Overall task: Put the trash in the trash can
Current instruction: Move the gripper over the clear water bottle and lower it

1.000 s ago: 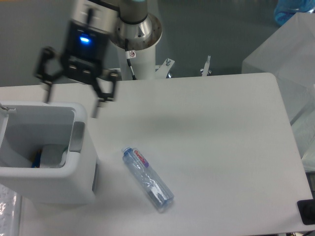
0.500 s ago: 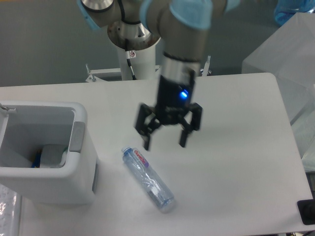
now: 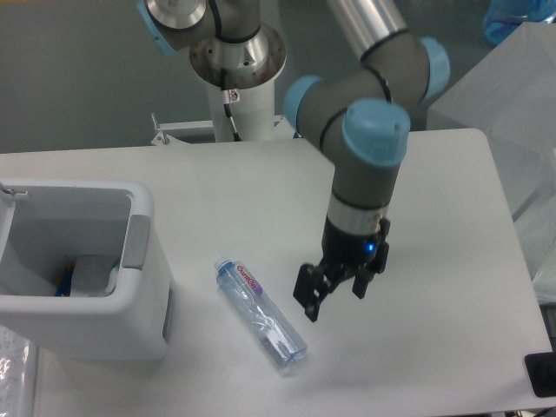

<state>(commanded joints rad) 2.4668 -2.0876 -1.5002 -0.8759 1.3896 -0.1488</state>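
Right now, the black 2-finger claw (image 3: 333, 299) hangs low over the wide white desk (image 3: 408, 200), at the end of a grey robot arm with light blue joints (image 3: 375, 130). A small blue light glows just above the claw. The claw points down and is wide open, with a clear gap between the 2 fingers. It holds nothing. The clear crushed plastic bottle with a blue cap and a pink-red label (image 3: 261, 315) lies flat on the desk, just to the left of the claw and not touching it. The bottle lies slanted, with its label end up toward the left and its other end down toward the right. The big white boxy plastic bin with rounded corners (image 3: 82, 269) stands at the left side of the desk, near the bottle but apart from it. A grey panel is on the side of the bin that faces the bottle. Inside the bin, at the bottom, something pale and something blue show, but they are too small to name.
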